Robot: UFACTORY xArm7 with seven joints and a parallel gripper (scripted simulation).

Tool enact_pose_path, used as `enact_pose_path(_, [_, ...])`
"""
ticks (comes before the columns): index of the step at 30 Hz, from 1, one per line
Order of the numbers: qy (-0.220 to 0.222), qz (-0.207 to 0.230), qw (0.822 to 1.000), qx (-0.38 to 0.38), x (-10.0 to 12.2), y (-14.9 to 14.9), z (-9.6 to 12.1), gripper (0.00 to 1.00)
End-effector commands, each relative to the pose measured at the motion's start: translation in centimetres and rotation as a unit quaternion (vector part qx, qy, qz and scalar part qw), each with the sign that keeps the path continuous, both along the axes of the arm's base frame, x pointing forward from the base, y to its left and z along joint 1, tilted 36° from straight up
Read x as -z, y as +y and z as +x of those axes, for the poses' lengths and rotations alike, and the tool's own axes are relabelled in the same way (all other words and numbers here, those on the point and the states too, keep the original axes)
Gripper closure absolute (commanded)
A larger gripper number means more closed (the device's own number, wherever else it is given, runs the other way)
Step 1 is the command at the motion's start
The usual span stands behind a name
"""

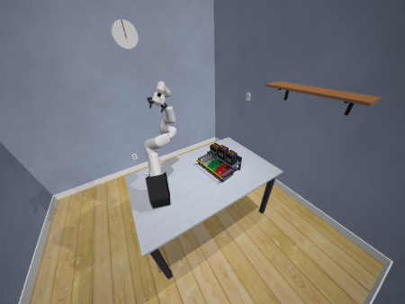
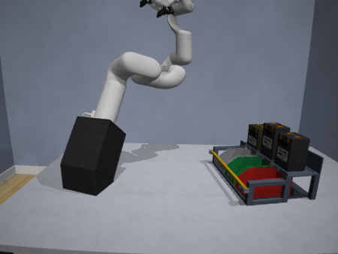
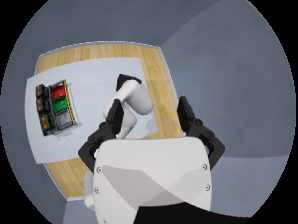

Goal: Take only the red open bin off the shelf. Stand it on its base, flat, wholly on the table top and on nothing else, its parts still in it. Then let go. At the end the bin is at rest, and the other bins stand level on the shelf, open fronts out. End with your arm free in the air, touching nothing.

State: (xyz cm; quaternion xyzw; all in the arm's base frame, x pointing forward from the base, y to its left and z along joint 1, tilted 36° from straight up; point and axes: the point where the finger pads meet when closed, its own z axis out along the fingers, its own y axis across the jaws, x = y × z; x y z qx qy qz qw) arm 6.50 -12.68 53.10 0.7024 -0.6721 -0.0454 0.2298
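Exterior view: my gripper (image 1: 157,104) (image 2: 154,8) (image 3: 150,104), wide open and holding nothing, hangs high; the red bin (image 1: 222,172) (image 2: 263,182) (image 3: 58,91) sits at the rack's (image 1: 227,180) (image 2: 267,201) (image 3: 66,83) near end. I should descend slowly, clearing the yellow bar (image 1: 209,169) (image 2: 229,170) (image 3: 70,102).

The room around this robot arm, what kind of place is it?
Possibly a robot test room: an arm on a table, small coloured bins, and walls with a clock and a shelf.
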Motion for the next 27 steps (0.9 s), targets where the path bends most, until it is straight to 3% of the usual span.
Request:
enact_pose_path(1, [0.053,0.023,0.995,0.079,0.03,-0.09,0.0,0.0])
enact_pose_path(12, [0.053,0.023,0.995,0.079,0.03,-0.09,0.0,0.0])
enact_pose_path(17, [0.121,0.051,0.975,0.182,0.03,-0.09,-0.01,0.0])
enact_pose_path(27, [0.121,0.051,0.975,0.182,0.03,-0.09,-0.01,0.0])
